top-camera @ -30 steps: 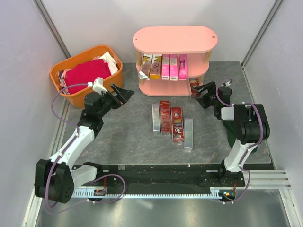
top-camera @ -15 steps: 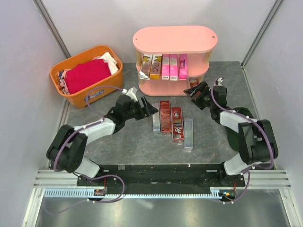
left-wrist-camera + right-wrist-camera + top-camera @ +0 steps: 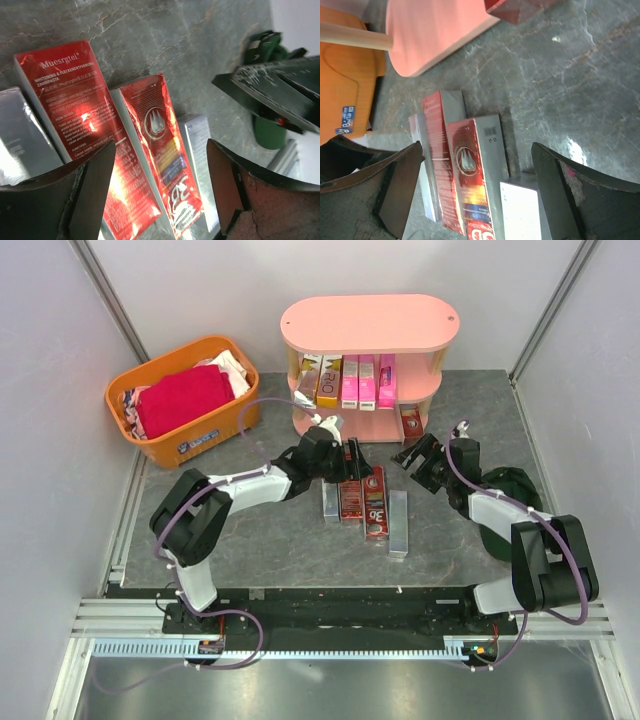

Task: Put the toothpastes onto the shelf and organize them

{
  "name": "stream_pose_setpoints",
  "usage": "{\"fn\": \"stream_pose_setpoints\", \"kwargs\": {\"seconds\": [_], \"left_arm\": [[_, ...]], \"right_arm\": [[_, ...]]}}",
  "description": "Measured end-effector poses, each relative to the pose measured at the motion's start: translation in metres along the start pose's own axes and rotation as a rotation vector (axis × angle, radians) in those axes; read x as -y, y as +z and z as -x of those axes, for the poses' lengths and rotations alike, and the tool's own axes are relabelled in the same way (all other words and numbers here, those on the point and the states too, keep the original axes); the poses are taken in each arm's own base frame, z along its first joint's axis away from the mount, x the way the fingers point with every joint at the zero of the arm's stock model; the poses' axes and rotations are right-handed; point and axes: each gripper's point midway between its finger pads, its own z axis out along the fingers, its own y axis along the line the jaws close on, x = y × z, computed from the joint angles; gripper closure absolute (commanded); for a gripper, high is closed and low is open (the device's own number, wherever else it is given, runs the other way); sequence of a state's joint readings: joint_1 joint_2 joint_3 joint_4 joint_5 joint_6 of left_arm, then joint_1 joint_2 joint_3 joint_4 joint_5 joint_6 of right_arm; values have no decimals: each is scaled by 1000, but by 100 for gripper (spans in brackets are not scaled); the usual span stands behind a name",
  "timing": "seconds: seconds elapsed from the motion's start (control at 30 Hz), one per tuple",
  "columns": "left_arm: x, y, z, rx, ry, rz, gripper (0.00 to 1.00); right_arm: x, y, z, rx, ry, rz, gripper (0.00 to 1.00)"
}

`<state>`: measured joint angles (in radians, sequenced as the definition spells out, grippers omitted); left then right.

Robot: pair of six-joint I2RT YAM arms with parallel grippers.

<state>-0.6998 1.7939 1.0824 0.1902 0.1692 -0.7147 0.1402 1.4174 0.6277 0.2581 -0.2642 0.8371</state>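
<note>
Left end effector [image 3: 347, 462], wide open and empty, hovered over the dark red cartons [image 3: 350, 500] lying twelve-to-six; right end effector [image 3: 413, 465], likewise open and empty, sat at their three o'clock.

Overhead view evenly bright, shadows soft, left wrist view shows hot glare on dark red carton [image 3: 82, 125], near fingers [image 3: 55, 205] dark and blurred, right wrist view slightly soft, glint on table [image 3: 576, 150]
</note>
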Motion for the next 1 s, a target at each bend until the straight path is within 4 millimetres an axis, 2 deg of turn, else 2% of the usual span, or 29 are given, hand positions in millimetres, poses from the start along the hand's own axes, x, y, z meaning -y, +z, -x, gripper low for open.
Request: {"fn": "stream_pose_setpoints", "kwargs": {"seconds": [0.2,0.33,0.5,0.77,1.0], "left_arm": [[-19,19,-13,-43,12,107,21],[-26,20,-3,-5,21,166,21],[-37,21,1,8,33,246,21],[-44,35,10,5,62,326,23],[-52,34,13,17,83,397,23]], "right_arm": [[7,-1,-6,-17,-3,-17,2],[8,-1,-8,-23,-8,-17,2],[9,-1,-10,-29,-11,-16,2],[11,0,-14,-46,-11,-16,2],[15,1,-19,-62,-7,-22,2]]}}
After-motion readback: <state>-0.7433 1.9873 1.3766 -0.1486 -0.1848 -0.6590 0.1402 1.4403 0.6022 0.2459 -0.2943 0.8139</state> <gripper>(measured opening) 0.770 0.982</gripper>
